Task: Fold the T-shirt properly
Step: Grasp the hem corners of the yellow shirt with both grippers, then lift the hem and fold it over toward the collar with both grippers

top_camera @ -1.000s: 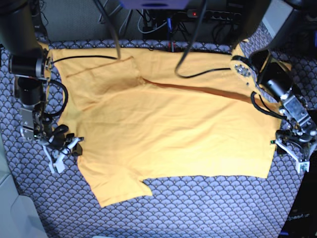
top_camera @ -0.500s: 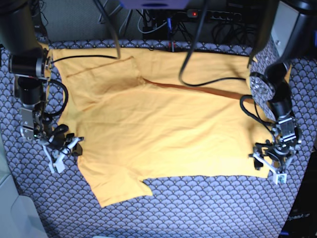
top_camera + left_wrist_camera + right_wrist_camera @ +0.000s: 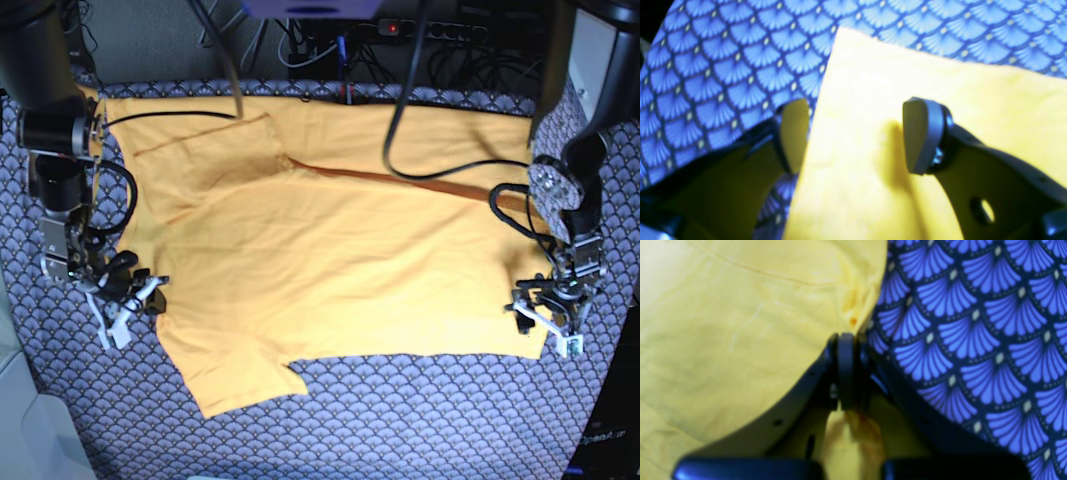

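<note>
The yellow-orange T-shirt (image 3: 340, 260) lies spread flat, a fold line running across its upper half. My right gripper (image 3: 135, 302), at the base view's left, is shut on the shirt's edge near the sleeve; in the right wrist view its jaws (image 3: 846, 340) pinch the T-shirt (image 3: 740, 323), with bunched fabric showing behind them. My left gripper (image 3: 545, 328) is at the shirt's lower right corner. In the left wrist view this gripper (image 3: 857, 136) is open and straddles the corner of the T-shirt (image 3: 907, 73), one finger (image 3: 793, 133) over the patterned cloth, the other (image 3: 923, 136) above the shirt.
A blue-grey scallop-patterned cloth (image 3: 420, 420) covers the table under the shirt. Black cables (image 3: 440, 165) hang from the arms across the shirt's upper part. A power strip and wiring (image 3: 440, 30) sit behind the table's far edge.
My left arm has swung inward and down from the table's right edge to the shirt's lower right corner, staying open. The right arm has not moved.
</note>
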Action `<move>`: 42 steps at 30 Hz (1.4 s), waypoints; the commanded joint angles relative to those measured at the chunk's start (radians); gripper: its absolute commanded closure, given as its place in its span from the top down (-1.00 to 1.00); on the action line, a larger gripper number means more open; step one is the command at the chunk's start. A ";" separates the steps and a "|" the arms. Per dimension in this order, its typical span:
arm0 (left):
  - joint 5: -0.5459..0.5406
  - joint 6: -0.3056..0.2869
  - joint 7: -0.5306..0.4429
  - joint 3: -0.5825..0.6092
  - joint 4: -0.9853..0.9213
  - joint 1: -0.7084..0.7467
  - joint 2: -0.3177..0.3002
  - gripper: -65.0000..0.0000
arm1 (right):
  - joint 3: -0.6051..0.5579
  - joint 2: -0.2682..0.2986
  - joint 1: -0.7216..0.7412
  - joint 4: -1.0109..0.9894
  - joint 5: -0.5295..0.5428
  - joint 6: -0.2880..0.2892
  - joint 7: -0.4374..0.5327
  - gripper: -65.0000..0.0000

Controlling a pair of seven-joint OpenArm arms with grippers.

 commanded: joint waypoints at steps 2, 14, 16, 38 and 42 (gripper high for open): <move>-0.011 0.018 -0.040 0.000 -0.008 -0.031 -0.022 0.31 | 0.001 0.013 0.027 0.013 0.001 0.007 0.003 -1.00; -0.013 0.032 -0.047 -0.002 -0.016 -0.017 -0.036 0.31 | -0.001 0.014 0.027 0.013 0.001 0.007 0.003 -1.00; -0.013 0.032 -0.047 -0.002 -0.018 -0.017 -0.036 0.31 | -0.001 0.014 0.027 0.013 0.001 0.007 0.003 -1.00; -0.013 0.032 -0.041 -0.002 -0.025 0.020 0.004 -1.00 | -0.001 0.027 0.027 0.015 0.001 0.007 0.003 -1.00; -0.013 0.032 -0.029 -0.002 -0.015 0.020 0.003 -1.00 | -0.001 0.027 0.027 0.015 0.001 0.007 0.003 -1.00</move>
